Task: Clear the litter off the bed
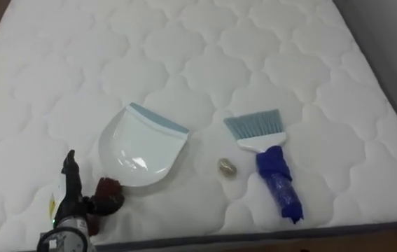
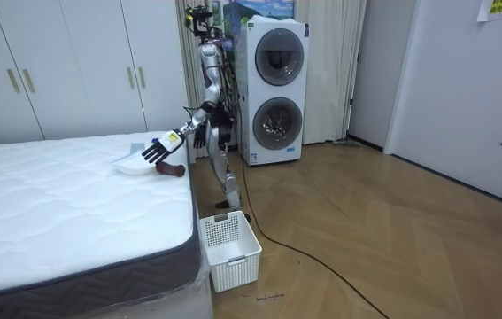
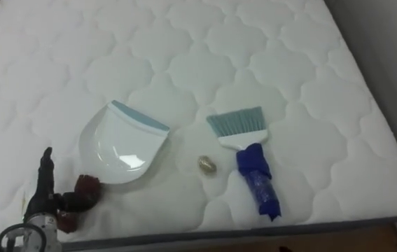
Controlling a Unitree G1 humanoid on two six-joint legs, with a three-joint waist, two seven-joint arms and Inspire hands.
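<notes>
A white dustpan (image 1: pixel 141 143) with a blue front lip lies on the white quilted mattress (image 1: pixel 205 49), its dark red handle (image 1: pixel 108 190) pointing toward the near edge. To its right lies a hand brush (image 1: pixel 265 150) with blue bristles, a white head and a blue handle. Between the two sits a small crumpled golden scrap (image 1: pixel 226 167). My left hand (image 1: pixel 72 199) hovers at the lower left beside the dustpan handle, open, fingers spread and holding nothing. In the room view that left hand (image 2: pixel 155 149) reaches over the bed's edge just above the dustpan (image 2: pixel 131 163).
I stand at the side of the bed, by its corner. A white laundry basket (image 2: pixel 230 251) sits on the wooden floor by the bed's corner. Two stacked washing machines (image 2: pixel 273 89) stand behind me, white wardrobes (image 2: pixel 73 62) along the wall.
</notes>
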